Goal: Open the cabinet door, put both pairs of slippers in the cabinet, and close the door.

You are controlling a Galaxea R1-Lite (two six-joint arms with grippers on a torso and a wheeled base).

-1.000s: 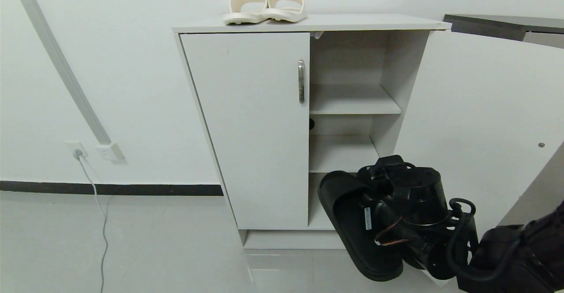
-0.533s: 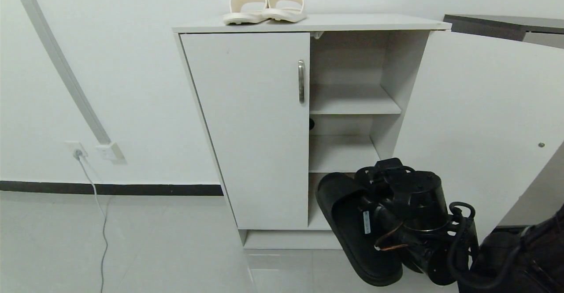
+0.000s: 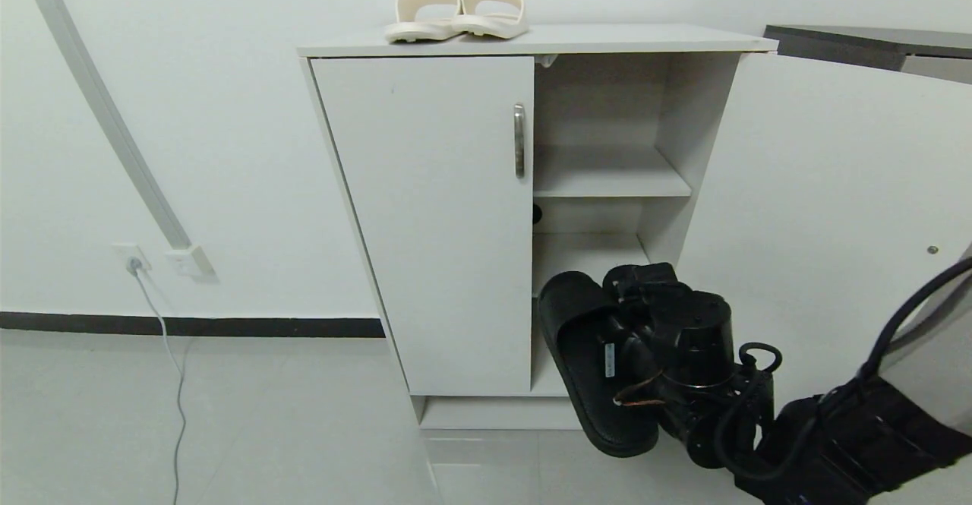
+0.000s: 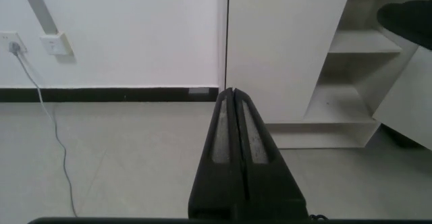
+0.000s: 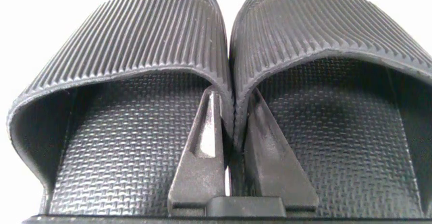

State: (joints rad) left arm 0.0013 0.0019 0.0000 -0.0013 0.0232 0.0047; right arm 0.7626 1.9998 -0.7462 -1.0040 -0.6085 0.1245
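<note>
Right end effector (image 5: 233, 133): its two fingers are squeezed close, one inside each shoe of the black slippers (image 3: 581, 353), pinching the touching inner edges of the straps between them.
Black slippers: held as a pair, side by side and tilted on edge. Their far end is at the mouth of the cabinet (image 3: 645, 36), in front of its low, open right half.
Open door (image 3: 820, 209): swung wide, just past the right end effector's outer side.
Closed door (image 3: 433, 224): on the other side of the held pair, with its handle (image 3: 519, 140) higher up.
Shelves (image 3: 607, 175): above and beyond the right end effector.
Cream slippers (image 3: 456, 13): on the cabinet top, well above the right end effector and toward the closed-door side.
Left end effector (image 4: 233, 99): fingers flat together with nothing between them; floor (image 4: 121, 156) beneath, cabinet ahead of its tips.
</note>
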